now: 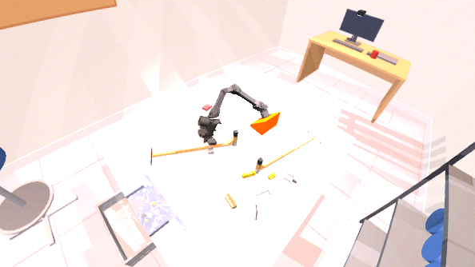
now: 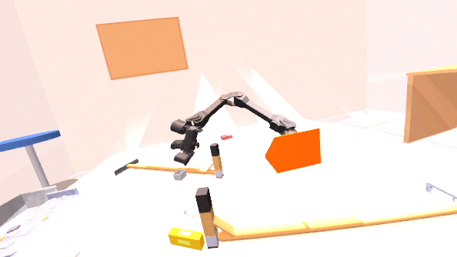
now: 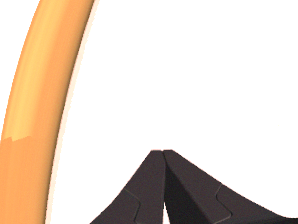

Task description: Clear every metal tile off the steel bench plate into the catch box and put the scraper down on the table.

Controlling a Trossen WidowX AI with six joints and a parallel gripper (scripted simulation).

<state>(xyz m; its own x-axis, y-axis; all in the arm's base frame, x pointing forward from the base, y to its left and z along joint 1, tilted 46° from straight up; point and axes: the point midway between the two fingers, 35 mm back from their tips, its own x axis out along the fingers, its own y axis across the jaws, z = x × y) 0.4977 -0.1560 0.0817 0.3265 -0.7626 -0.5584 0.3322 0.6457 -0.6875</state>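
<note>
The long scraper (image 1: 192,148) (image 2: 165,168) (image 3: 35,100) lies with its dark blade (image 1: 151,156) (image 2: 126,166) at the left and an upright black-topped grip (image 1: 235,137) (image 2: 216,161) at its other end. My gripper (image 1: 212,142) (image 2: 182,160) (image 3: 162,150) is shut and empty, above the handle; in the wrist view the handle passes left of the fingertips. The bluish steel plate (image 1: 161,222) at lower left in the top view carries many scattered tiles (image 1: 153,204). The catch box (image 1: 141,253) adjoins it and has no tiles inside.
A small grey block (image 1: 210,150) (image 2: 179,175) sits at the scraper handle. A second long-handled tool (image 1: 288,153) (image 2: 331,225) has its own upright grip (image 1: 259,165) (image 2: 207,217). A yellow block (image 1: 249,174) (image 2: 186,238) is beside it. An orange panel (image 1: 267,123) (image 2: 294,151) stands before the arm's base.
</note>
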